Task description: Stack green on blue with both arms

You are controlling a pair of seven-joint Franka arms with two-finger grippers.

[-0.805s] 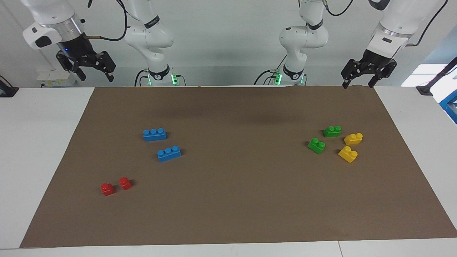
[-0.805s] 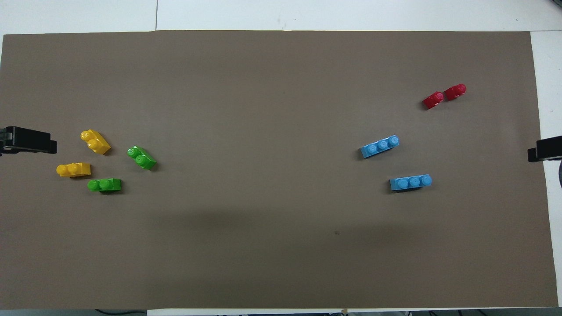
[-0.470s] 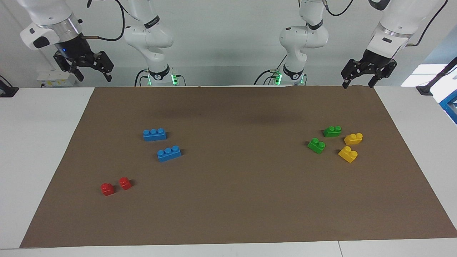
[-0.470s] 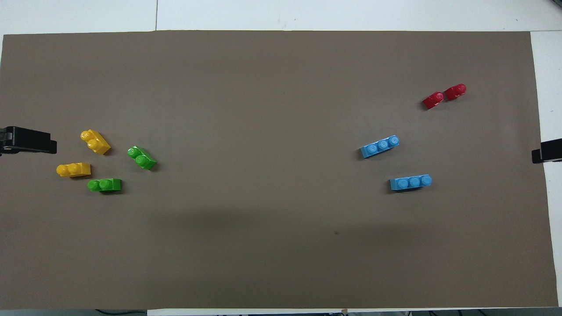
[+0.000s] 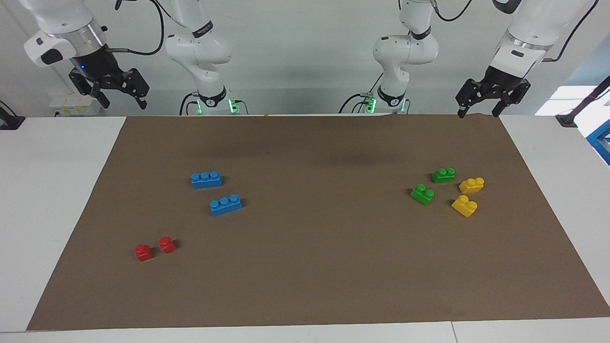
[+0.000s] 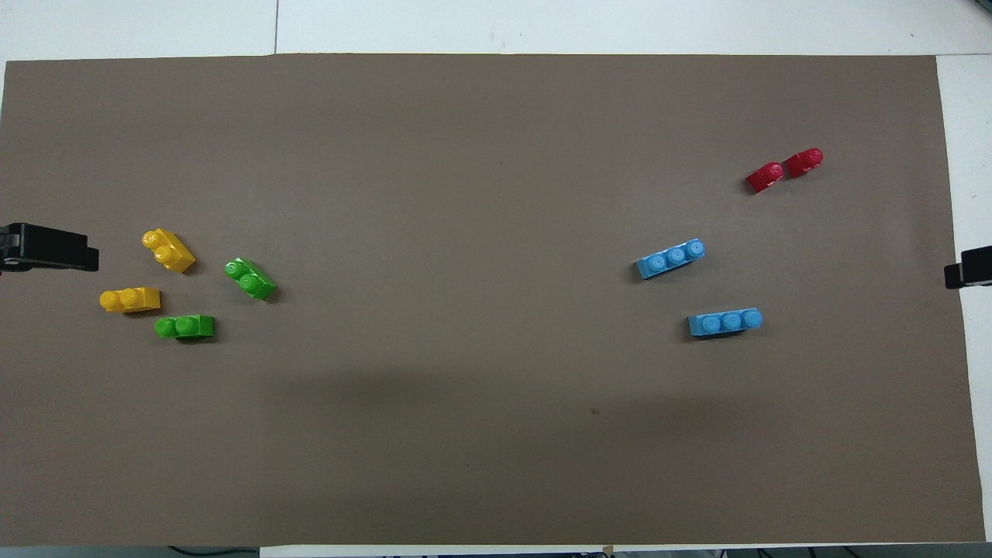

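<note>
Two green two-stud bricks lie on the brown mat toward the left arm's end, one nearer to the robots [image 5: 443, 175] [image 6: 184, 326] and one farther [image 5: 422, 194] [image 6: 250, 279]. Two blue three-stud bricks lie toward the right arm's end, one nearer [image 5: 206, 179] [image 6: 725, 322] and one farther [image 5: 225, 205] [image 6: 670, 258]. My left gripper [image 5: 478, 113] [image 6: 46, 248] is open and empty, raised over the middle of the mat's left end. My right gripper [image 5: 124, 102] [image 6: 973, 267] is open and empty, raised over the white table beside the mat.
Two yellow two-stud bricks [image 5: 472, 185] [image 5: 464, 206] lie beside the green ones, toward the left arm's end. Two small red bricks [image 5: 143, 252] [image 5: 167, 244] lie farther from the robots than the blue ones. The brown mat [image 5: 305, 276] covers most of the white table.
My right gripper has barely moved. The left gripper and all bricks have not moved.
</note>
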